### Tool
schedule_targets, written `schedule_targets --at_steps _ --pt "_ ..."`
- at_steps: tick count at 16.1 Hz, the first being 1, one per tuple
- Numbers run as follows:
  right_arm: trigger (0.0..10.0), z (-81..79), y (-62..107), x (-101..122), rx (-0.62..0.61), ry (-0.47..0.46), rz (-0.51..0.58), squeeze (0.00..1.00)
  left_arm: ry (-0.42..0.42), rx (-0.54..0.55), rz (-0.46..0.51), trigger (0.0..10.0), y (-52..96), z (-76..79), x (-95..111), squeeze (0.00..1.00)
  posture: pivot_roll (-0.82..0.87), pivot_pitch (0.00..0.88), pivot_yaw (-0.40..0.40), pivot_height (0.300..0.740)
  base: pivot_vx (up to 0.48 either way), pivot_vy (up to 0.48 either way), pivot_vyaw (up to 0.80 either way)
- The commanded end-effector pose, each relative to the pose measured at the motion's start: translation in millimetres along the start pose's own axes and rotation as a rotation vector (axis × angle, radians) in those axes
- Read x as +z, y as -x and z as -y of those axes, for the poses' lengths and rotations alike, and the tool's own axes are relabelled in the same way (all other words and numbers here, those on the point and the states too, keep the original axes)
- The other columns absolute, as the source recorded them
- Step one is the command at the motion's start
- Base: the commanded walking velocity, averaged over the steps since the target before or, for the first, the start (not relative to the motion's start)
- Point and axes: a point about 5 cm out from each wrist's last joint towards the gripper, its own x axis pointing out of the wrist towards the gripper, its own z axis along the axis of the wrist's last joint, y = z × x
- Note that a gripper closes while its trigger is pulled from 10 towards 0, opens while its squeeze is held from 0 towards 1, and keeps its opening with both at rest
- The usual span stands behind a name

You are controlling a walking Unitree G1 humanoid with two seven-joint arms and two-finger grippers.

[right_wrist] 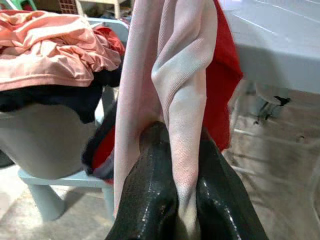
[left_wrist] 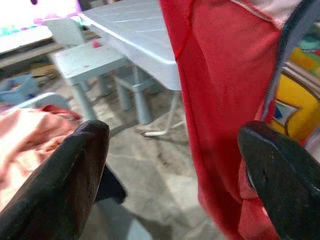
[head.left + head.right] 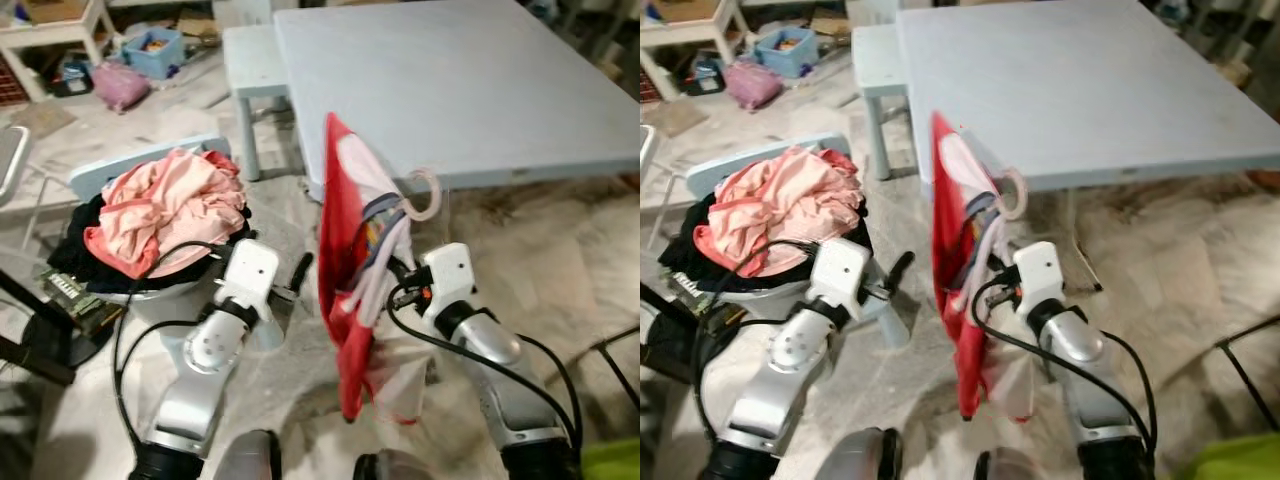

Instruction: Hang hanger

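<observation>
Now | right claw (image 1: 185, 200) clamped on red garment (image 3: 345, 260) | left claw (image 2: 175, 175) spread wide, empty

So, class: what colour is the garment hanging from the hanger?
Mostly red garment with white parts, on a pale hanger; the left eye view shows it best.

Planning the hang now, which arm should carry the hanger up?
Right. The right gripper is shut on the red garment on the hanger; the left gripper is open, beside it.
</observation>
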Motion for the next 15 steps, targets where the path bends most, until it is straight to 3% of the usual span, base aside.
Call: schedule_targets --at_steps 1,8,15 --pt "10.0 2.1 0.3 11.6 -0.003 0.013 0.053 0.00 0.001 -0.015 0.008 10.0 -0.9 3.6 1.9 0.00 -0.06 0.089 0.010 0.740 0.000 0.000 0.00" --pt "10.0 2.5 0.0 12.6 -0.003 0.007 0.054 0.00 -0.013 -0.017 0.003 10.0 -1.4 3.3 1.1 0.00 -0.06 0.102 0.008 0.740 0.000 0.000 0.00" --pt "10.0 1.4 -0.1 12.0 0.000 0.005 0.053 0.00 -0.016 -0.017 0.003 10.0 -2.2 3.7 1.0 0.00 -0.06 0.107 0.011 0.740 0.000 -0.300 0.00"
